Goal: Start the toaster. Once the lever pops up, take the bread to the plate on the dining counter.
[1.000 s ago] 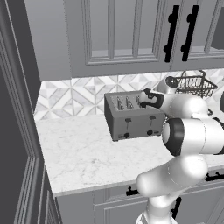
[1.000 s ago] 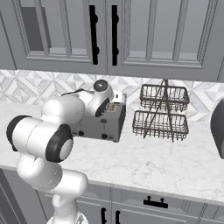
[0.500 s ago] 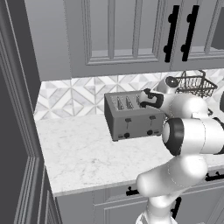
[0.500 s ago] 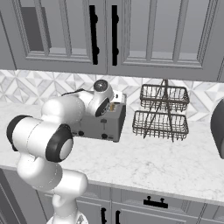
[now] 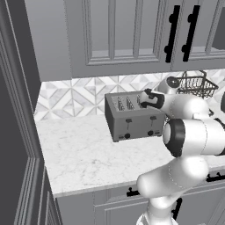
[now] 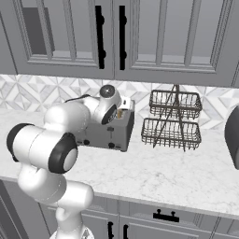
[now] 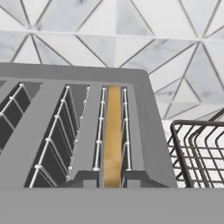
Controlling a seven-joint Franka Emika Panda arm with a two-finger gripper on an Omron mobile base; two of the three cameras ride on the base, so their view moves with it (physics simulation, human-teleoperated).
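arm (image 5: 189,136) bent forward, tool (image 5: 147,100) lowered

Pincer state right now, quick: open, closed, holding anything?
Pincer: closed on the bread, which sits in the end slot of the toaster.

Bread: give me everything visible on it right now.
The bread is a thin tan-brown slice seen edge-on in the hand view, golden along its top edge. It stands upright in the slot nearest the toaster's end by the wire basket, held between that slot's wire guides. Its top edge sits about level with the slot opening, and the lower part is hidden inside. In the right base view a small tan tip shows beside the arm's wrist. The fingertips are too hidden to tell whether they touch it.
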